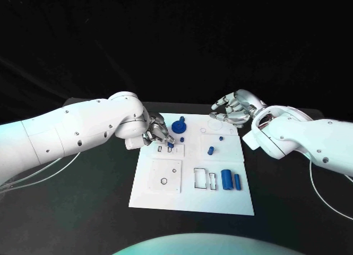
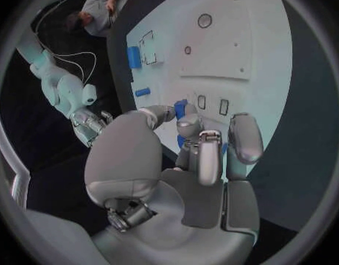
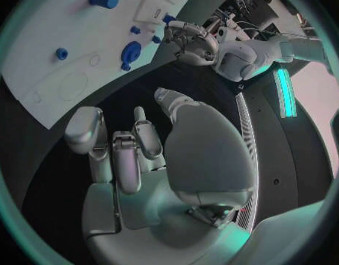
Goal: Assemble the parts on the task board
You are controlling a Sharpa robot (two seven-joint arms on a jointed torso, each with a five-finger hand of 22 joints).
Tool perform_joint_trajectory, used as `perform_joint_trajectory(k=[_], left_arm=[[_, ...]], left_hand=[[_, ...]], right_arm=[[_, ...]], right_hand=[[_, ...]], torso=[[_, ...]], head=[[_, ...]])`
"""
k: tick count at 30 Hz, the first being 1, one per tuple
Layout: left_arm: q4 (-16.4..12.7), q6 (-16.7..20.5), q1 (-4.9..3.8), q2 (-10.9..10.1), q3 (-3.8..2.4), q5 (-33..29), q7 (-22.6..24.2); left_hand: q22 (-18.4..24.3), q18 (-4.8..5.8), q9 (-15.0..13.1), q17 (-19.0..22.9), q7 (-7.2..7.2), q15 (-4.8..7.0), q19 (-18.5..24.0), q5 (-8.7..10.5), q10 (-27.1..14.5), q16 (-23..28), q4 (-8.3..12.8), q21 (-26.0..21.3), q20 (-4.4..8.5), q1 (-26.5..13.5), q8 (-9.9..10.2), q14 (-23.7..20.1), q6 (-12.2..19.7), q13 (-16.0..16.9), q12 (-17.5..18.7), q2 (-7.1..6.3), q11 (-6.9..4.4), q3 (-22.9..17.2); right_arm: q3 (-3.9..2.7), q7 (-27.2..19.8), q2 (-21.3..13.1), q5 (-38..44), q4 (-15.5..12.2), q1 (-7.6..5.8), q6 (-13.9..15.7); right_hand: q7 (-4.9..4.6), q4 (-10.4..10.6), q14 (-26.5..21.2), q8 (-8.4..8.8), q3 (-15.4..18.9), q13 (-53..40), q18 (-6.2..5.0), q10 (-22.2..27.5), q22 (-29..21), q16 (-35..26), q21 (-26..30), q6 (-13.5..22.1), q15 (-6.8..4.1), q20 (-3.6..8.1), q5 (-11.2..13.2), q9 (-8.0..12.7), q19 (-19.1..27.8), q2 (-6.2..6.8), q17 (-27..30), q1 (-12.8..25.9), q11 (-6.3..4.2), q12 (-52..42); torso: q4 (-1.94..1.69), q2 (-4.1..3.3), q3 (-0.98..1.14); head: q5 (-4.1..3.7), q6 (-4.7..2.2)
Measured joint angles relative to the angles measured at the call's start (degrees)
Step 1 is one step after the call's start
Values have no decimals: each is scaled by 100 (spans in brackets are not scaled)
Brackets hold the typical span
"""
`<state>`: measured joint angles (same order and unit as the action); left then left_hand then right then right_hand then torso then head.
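The white task board (image 1: 188, 199) lies mid-table. My left hand (image 1: 157, 133) hovers over its far left part and pinches a small blue part (image 2: 181, 108) between thumb and a finger, just above two small rectangular slots (image 1: 165, 150). A blue gear-like part (image 1: 180, 126) sits beside that hand. My right hand (image 1: 233, 111) hangs over the board's far right corner, fingers loosely curled and apart, holding nothing (image 3: 132, 153). A short blue piece (image 1: 211, 150) stands mid-board. Two blue cylinders (image 1: 231, 180) lie at the near right, next to a rectangular outline (image 1: 203, 179).
The board's near left holds a square plate (image 1: 165, 176) with a small round hole. Black table (image 1: 84, 212) surrounds the board. Thin white cables (image 1: 39, 178) trail from my left arm, and another (image 1: 329, 199) from my right arm.
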<state>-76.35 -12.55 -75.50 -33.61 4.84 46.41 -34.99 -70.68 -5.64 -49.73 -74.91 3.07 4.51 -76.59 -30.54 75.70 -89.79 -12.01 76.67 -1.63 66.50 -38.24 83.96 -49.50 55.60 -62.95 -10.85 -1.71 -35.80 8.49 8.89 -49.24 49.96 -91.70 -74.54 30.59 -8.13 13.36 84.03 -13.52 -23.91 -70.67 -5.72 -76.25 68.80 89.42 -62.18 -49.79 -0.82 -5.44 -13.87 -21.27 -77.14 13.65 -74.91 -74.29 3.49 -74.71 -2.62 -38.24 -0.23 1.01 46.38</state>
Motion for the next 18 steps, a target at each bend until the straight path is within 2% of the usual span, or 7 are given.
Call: perform_joint_trajectory(k=[4,11,18], left_arm=[[-120,193,31,-71,1,104,87],[-218,352,101,-91,33,478,174],[-263,372,164,-80,40,879,179]], left_hand=[[-24,-1,0,0,2,0,0,-159,51,0,17,5,0,-78,-33,0,-2,56,-46,-19,-12,17],[-42,-2,0,0,9,0,-20,-194,72,0,17,26,20,-93,-33,0,-9,88,-74,-33,-33,17],[-42,-2,-2,0,10,0,-20,-194,91,0,17,26,20,-100,-32,0,-10,115,-95,-40,-14,17]], right_arm=[[1,3,-11,0,-2,8,-11],[2,6,-18,0,-5,24,-23],[2,6,-20,-1,-5,44,-24]], right_hand=[[0,7,0,0,-7,0,0,0,-3,0,0,0,0,0,0,-2,0,0,0,0,0,0],[0,7,0,0,-7,0,0,0,-8,0,24,0,0,21,0,-1,21,0,0,0,0,0],[0,7,0,0,-7,8,0,0,-17,0,24,0,0,21,0,-1,21,0,0,0,0,0]], torso=[[-3,1,-3],[0,9,-8],[2,12,-10]], head=[[-3,20],[7,36],[21,38]])
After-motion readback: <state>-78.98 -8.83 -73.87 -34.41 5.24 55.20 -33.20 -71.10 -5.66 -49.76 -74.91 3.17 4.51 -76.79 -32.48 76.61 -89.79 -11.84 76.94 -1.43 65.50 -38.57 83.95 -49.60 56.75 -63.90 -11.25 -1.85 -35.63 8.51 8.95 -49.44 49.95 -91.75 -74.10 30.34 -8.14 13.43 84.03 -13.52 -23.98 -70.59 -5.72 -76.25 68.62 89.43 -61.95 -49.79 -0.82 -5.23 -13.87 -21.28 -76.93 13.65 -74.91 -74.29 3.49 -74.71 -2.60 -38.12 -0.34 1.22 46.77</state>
